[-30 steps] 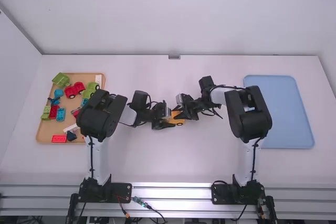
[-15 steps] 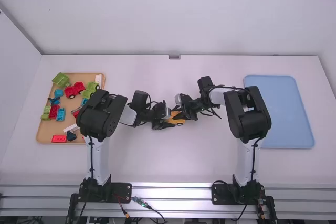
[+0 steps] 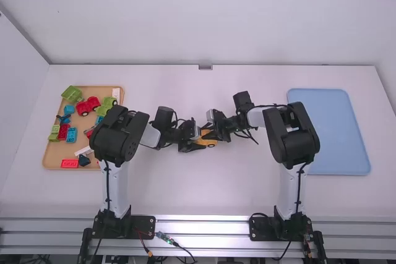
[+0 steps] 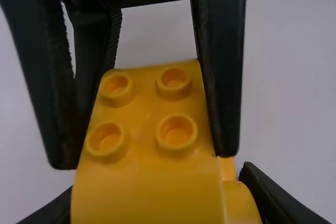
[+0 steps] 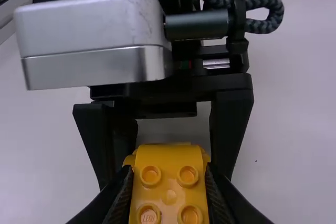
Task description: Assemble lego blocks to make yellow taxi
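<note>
Yellow studded blocks [image 4: 137, 114] are clamped between the fingertips of both the left claw [image 4: 157, 195] and right claw [image 5: 168, 177]. Should the claws be pressed together off-line, studs could be mis-seated or grip lost through slipping.

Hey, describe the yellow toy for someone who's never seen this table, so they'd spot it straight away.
Over the white table, look between the wooden tray and the blue tray. There, the left pincer and right pincer grip a studded yellow toy. Its colour sets it apart from the red, green and blue blocks in the wooden tray.
</note>
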